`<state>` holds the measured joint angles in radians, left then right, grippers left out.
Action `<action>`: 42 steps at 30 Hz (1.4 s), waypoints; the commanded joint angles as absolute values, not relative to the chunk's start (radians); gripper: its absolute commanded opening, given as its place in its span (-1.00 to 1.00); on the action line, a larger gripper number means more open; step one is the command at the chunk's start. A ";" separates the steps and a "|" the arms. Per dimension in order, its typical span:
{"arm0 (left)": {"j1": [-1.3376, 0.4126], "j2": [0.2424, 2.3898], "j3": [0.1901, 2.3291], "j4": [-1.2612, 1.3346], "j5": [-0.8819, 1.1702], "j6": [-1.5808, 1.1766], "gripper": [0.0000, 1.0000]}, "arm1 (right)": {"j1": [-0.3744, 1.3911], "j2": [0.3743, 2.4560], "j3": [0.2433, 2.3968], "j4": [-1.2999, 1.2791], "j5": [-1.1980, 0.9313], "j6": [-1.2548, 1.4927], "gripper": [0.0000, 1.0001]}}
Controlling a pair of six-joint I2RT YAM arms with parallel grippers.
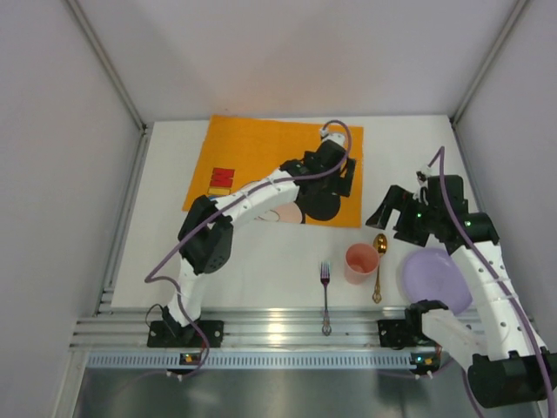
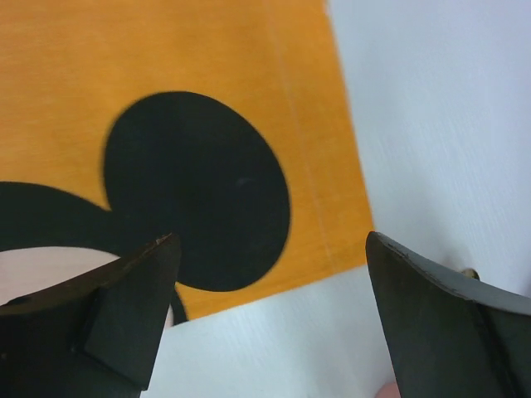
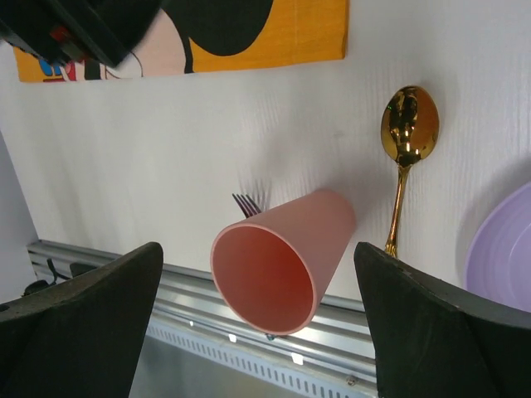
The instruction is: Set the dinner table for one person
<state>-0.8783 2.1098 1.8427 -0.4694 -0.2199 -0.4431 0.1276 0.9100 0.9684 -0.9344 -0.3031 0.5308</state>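
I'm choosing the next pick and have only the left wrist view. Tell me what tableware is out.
Observer: A pink cup stands on the table, nearer the arms than the placemat.
Operator: Now the cutlery.
Observer: A fork lies left of the cup, a gold spoon right of it.
Operator: Name the plate's spot.
Observer: A purple plate sits right of the spoon, off the placemat.

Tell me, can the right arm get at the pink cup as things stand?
Likely yes: the right gripper is open and facing the pink cup, nothing between them; the gold spoon lies close beside the cup.
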 commanded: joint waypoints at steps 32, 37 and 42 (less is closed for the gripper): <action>-0.461 2.074 1.522 -0.552 -0.198 -0.534 0.86 | 0.245 1.028 1.052 -0.881 -0.265 0.480 0.99; -0.632 2.037 1.404 -0.560 -0.253 -0.603 0.86 | 0.245 1.025 1.032 -0.870 -0.256 0.477 0.99; -0.707 1.982 1.269 -0.549 -0.274 -0.670 0.86 | 0.247 1.014 1.022 -0.864 -0.252 0.474 1.00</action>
<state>-0.6750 1.9881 1.3586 -0.4778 -0.3027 -0.6052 0.2295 1.0351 1.0218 -0.9047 -0.2634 0.4892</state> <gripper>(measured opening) 0.929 0.996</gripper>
